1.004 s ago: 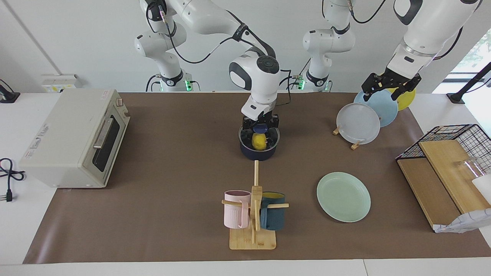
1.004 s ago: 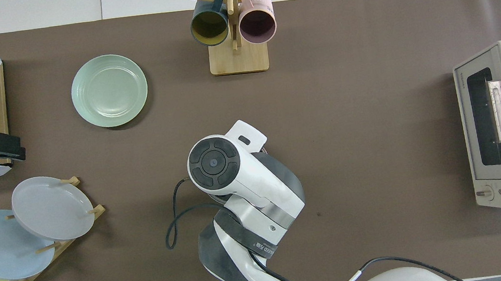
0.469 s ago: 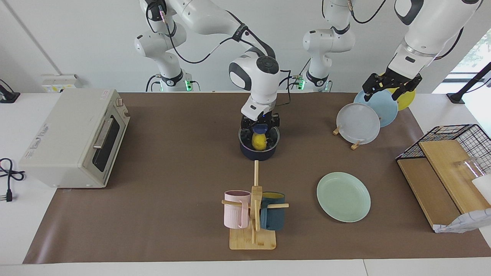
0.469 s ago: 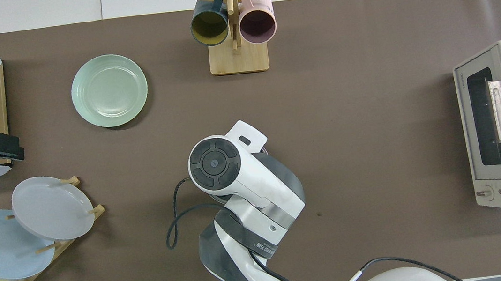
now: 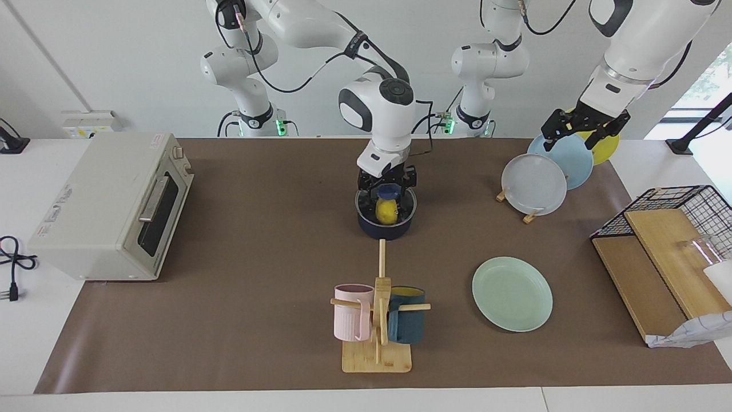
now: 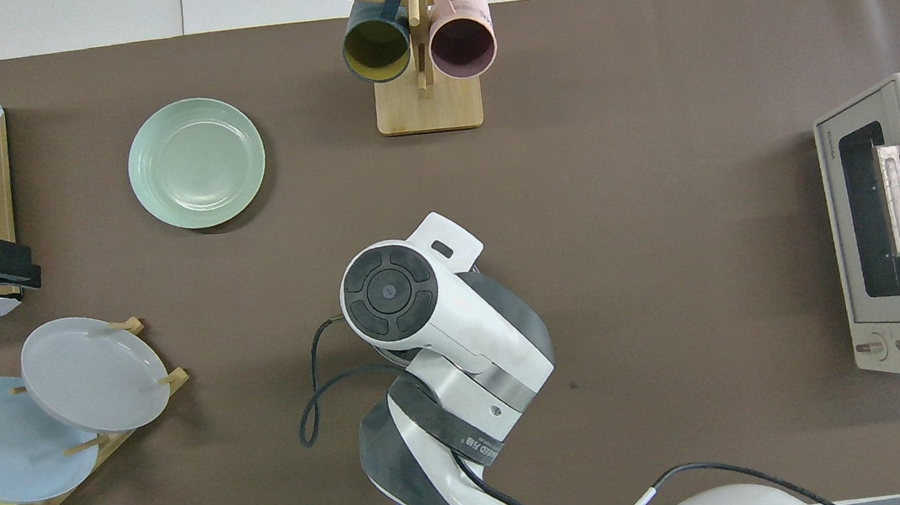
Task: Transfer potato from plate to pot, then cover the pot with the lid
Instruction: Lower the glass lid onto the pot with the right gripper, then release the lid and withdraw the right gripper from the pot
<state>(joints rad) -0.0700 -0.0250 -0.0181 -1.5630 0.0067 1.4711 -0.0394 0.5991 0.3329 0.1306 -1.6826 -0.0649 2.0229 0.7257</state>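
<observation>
— Potato's location?
— The potato (image 5: 387, 212) sits in the pot (image 5: 386, 228) at desk centre, under the glass lid (image 5: 386, 201).
— Right gripper?
— The right gripper (image 5: 387, 184) is over the lid's knob, jaws parted, gripping nothing.
— Plate?
— The plate (image 5: 512, 293) lies at the pot's four o'clock in the facing view.
— Left gripper?
— The left gripper (image 5: 583, 130) waits above the plate rack (image 5: 517, 203), jaws open.

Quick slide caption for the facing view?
Right gripper open just above the lid covering the pot, potato inside; left gripper waits over the rack plates.
</observation>
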